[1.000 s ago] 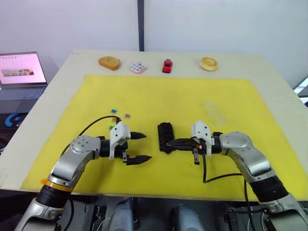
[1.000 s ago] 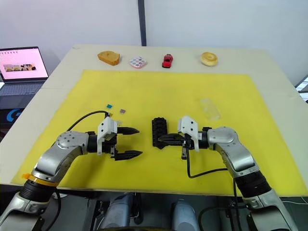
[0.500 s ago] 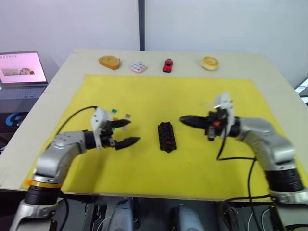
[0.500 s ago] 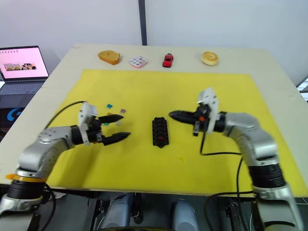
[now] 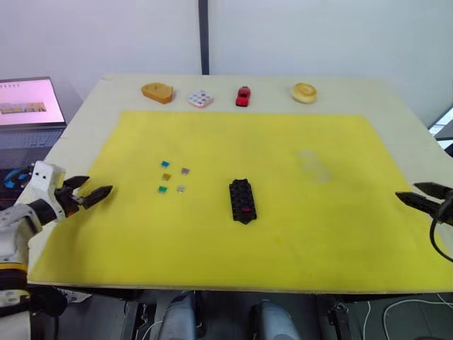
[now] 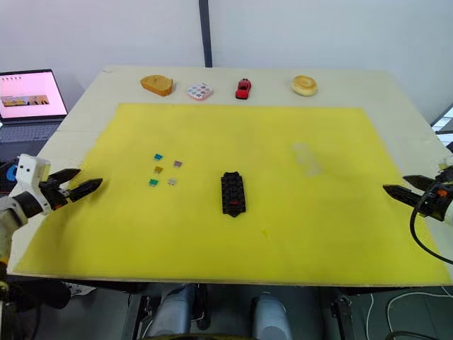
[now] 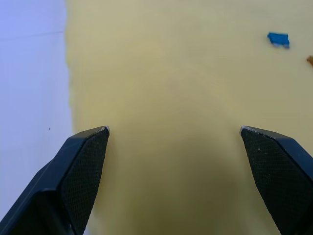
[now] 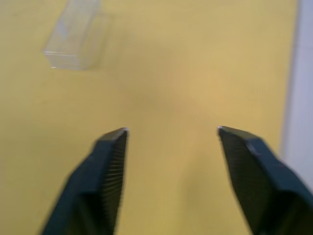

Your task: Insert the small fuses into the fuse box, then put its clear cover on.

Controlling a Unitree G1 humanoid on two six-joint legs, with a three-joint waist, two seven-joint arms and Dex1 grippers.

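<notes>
The black fuse box [image 5: 242, 200] lies in the middle of the yellow mat [image 5: 283, 134], with a red spot showing in one of its slots. Several small fuses lie loose to its left: teal [image 5: 165, 163], amber [image 5: 166, 176], purple [image 5: 185, 171], green [image 5: 162, 189] and grey [image 5: 180, 188]. The clear cover [image 5: 312, 161] rests on the mat to the box's right and shows as a glinting lid [image 8: 76, 34] in the right wrist view. My left gripper [image 5: 88, 188] hovers open at the mat's left edge. My right gripper [image 5: 419, 195] stands open at the mat's right edge. Both are empty.
Along the table's back edge sit a tan block [image 5: 157, 92], a white tile with coloured dots [image 5: 200, 98], a red toy car [image 5: 243, 95] and a round yellow piece [image 5: 304, 92]. A laptop [image 5: 28, 106] stands off the table's left side.
Both arms have drawn back from the fuse box to the mat's outer edges. The right gripper, shut at the box a second ago, has opened. A red fuse now shows in the box.
</notes>
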